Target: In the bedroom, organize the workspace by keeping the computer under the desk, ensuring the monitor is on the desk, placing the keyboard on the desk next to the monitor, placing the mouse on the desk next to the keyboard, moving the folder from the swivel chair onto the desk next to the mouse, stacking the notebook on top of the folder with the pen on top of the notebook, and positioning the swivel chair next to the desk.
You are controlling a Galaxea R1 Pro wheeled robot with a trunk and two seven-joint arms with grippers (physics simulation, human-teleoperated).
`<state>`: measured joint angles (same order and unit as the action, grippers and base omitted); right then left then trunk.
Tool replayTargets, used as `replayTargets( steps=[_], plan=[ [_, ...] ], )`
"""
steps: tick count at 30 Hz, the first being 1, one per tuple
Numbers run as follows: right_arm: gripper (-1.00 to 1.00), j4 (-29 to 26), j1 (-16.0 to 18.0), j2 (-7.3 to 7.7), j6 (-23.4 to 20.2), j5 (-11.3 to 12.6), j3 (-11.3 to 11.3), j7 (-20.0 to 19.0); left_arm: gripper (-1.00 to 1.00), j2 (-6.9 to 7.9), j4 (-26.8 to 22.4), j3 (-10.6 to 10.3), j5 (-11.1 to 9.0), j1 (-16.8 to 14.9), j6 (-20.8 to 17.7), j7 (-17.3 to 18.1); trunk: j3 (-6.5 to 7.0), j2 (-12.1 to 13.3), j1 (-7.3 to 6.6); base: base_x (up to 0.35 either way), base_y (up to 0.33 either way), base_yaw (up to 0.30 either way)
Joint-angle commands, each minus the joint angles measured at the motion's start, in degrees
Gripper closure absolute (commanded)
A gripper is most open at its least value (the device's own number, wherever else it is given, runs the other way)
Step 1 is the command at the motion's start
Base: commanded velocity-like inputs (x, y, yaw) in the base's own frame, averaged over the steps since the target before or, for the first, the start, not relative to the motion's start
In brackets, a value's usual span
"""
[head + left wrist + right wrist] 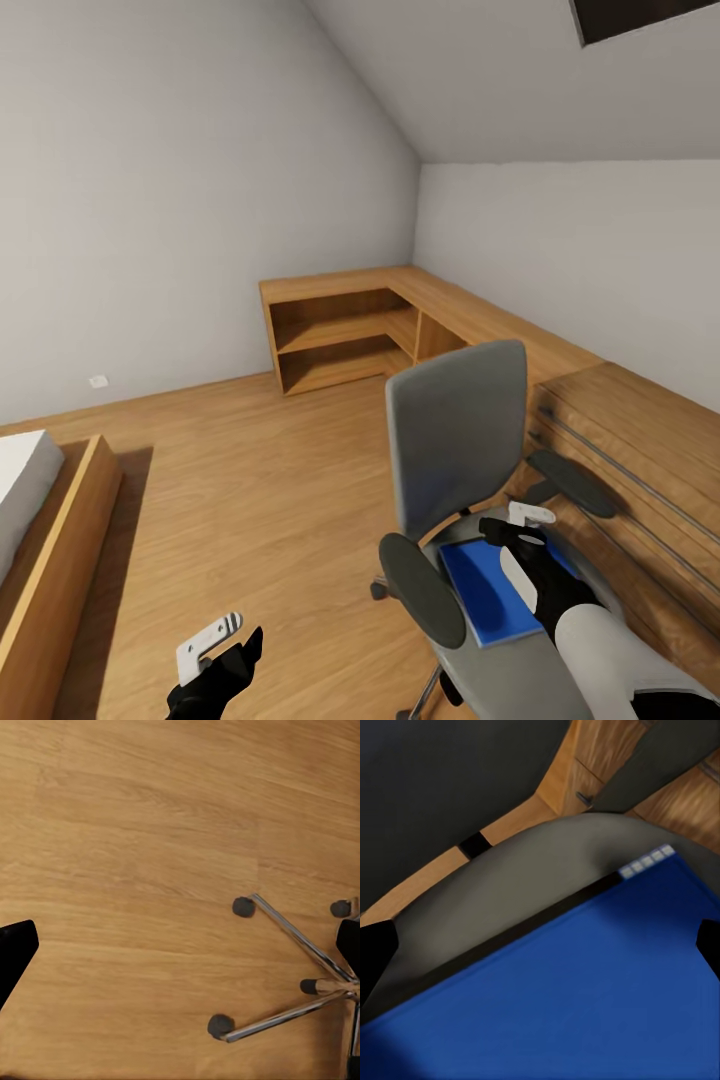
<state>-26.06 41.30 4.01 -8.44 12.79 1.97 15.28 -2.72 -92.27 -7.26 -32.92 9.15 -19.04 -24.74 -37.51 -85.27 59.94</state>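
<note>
The grey swivel chair [455,430] stands beside the wooden desk [640,440], and a blue folder [490,595] lies flat on its seat. My right gripper [515,535] hovers just above the folder's far end, open. In the right wrist view the blue folder [585,997] spreads close below, the grey seat [510,885] beyond its dark edge, and the two fingertips [375,952] sit wide apart with nothing between them. My left gripper [225,640] hangs open over the floor left of the chair. The chair's chrome base [300,975] and casters show in the left wrist view.
A low wooden shelf unit [340,340] fills the far corner and joins the desk run along the right wall. A bed with a wooden frame [50,560] sits at the left. Open wood floor [260,500] lies between bed and chair.
</note>
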Motion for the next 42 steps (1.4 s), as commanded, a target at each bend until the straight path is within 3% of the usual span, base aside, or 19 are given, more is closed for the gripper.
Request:
replayTargets(
  steps=[1,39,42],
  plan=[
    [-1.0,-0.13,0.01,0.03,-0.34,0.3,0.22,0.29,-1.0,0.0,-0.11,-0.03,-0.48,-0.01,-0.12,-0.4,-0.23,-0.44,0.23,0.0,0.0,0.0],
    [-1.0,-0.06,0.01,0.03,-0.35,0.27,0.27,0.33,-1.0,0.0,-0.11,-0.03,-0.48,-0.01,-0.2,-0.4,-7.05,-15.68,8.57,0.0,0.0,0.0],
    [-1.0,-0.05,0.0,0.03,-0.35,0.27,0.25,0.32,-1.0,0.0,-0.11,-0.03,-0.48,-0.01,-0.2,-0.4,-7.05,-15.68,8.57,0.0,0.0,0.0]
  ],
)
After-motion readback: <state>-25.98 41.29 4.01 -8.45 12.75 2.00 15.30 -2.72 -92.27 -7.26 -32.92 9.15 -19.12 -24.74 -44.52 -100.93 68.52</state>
